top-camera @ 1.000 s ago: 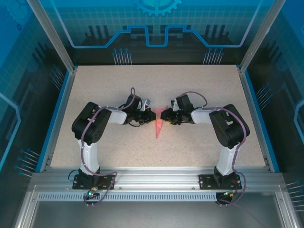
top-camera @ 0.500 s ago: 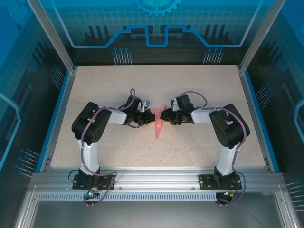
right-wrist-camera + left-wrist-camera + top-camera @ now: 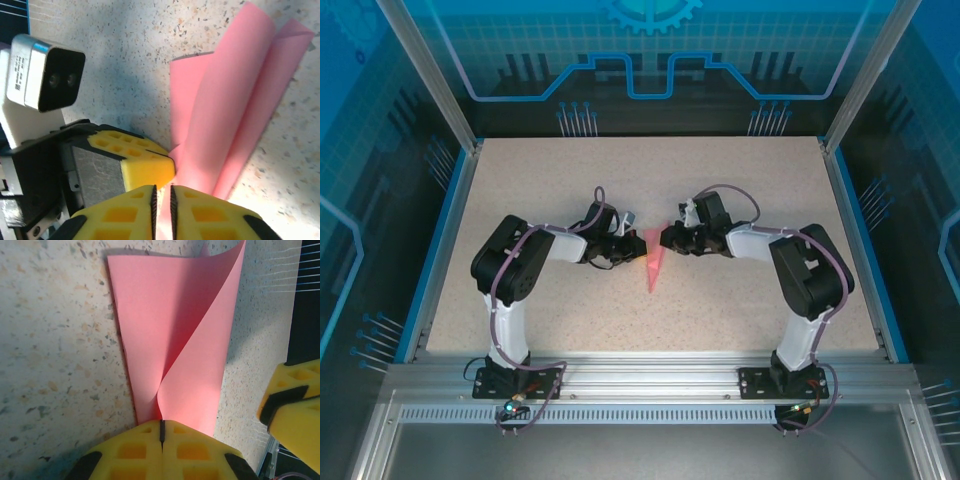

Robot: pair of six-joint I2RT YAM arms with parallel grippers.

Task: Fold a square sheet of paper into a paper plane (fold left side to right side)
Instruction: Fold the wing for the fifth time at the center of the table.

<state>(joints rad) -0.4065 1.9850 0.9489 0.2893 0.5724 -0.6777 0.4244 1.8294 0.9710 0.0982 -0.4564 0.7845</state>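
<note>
Pinching paper plane (image 3: 175, 340) edge: left gripper (image 3: 161, 424); right gripper (image 3: 161, 194) off the paper.

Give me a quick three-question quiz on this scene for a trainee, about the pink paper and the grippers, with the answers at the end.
1. True or false: the salmon-pink folded paper lies completely flat on the speckled table.
2. The left gripper is: A) wide open, B) shut on the paper, C) clear of the paper.
3. Fill in: the paper's pointed tip aims at the table's ____ edge, near or far.
Key: 1 false, a flap curls up; 2 B; 3 near.
</note>
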